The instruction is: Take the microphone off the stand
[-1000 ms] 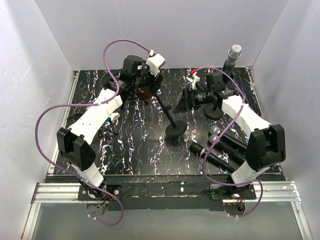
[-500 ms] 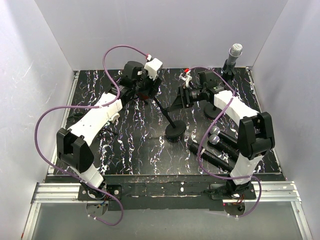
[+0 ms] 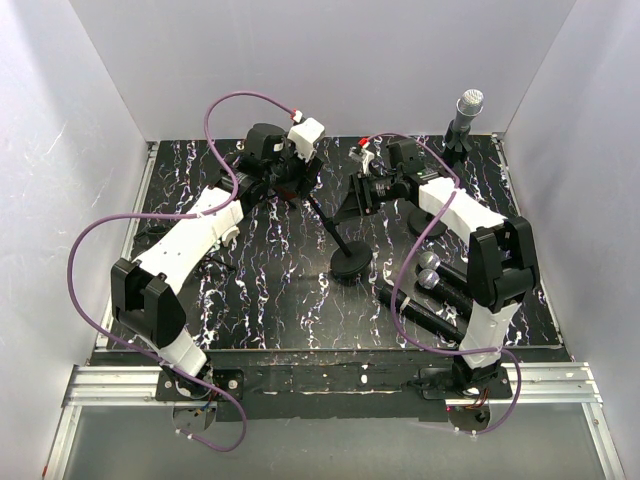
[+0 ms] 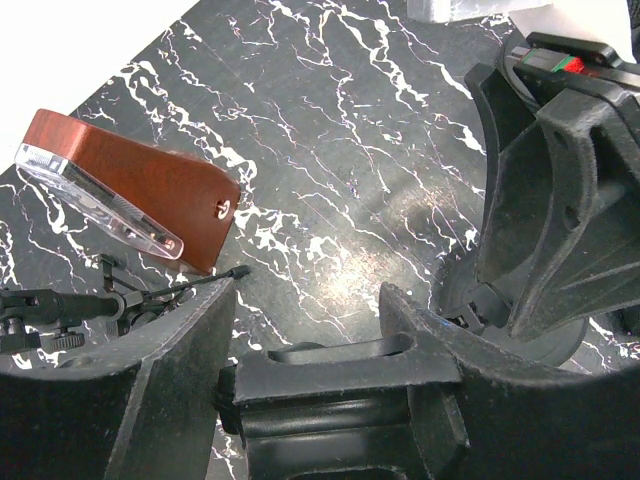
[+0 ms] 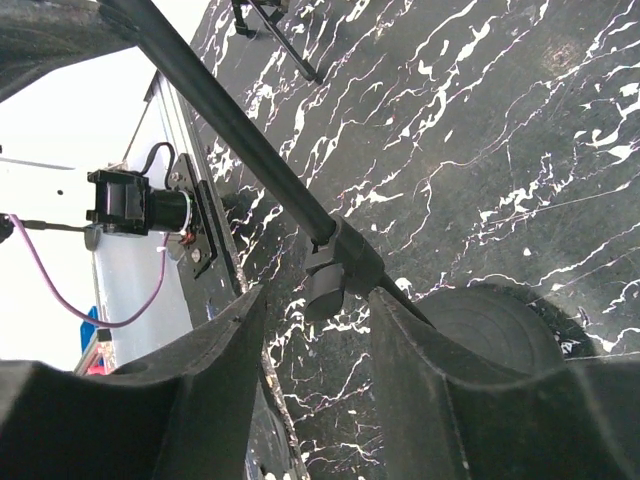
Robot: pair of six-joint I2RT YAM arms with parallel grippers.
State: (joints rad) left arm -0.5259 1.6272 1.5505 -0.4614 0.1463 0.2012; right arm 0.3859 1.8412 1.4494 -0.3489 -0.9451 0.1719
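Note:
A black stand with a round base [image 3: 350,263] leans with its thin rod [image 3: 325,220] toward the back left. My left gripper [image 3: 289,178] is at the rod's top end, shut on the stand's black clip head [image 4: 330,375], which fills the gap between its fingers; I cannot tell if a microphone sits in it. My right gripper [image 3: 353,198] is open beside the rod. In the right wrist view its fingers straddle the rod's clamp joint [image 5: 340,265] without touching, just above the base [image 5: 490,330]. A silver-headed microphone [image 3: 469,104] stands upright in a second stand at the back right.
Three black microphones [image 3: 440,280] [image 3: 420,312] lie at the front right. The second stand's base [image 3: 430,224] sits under the right arm. A red-brown block with a clear edge [image 4: 130,200] and a small tripod [image 4: 60,305] lie near the left gripper. White walls enclose the table.
My right gripper has shifted slightly left beside the leaning rod. My left gripper has stayed at the rod's top, shifting only slightly.

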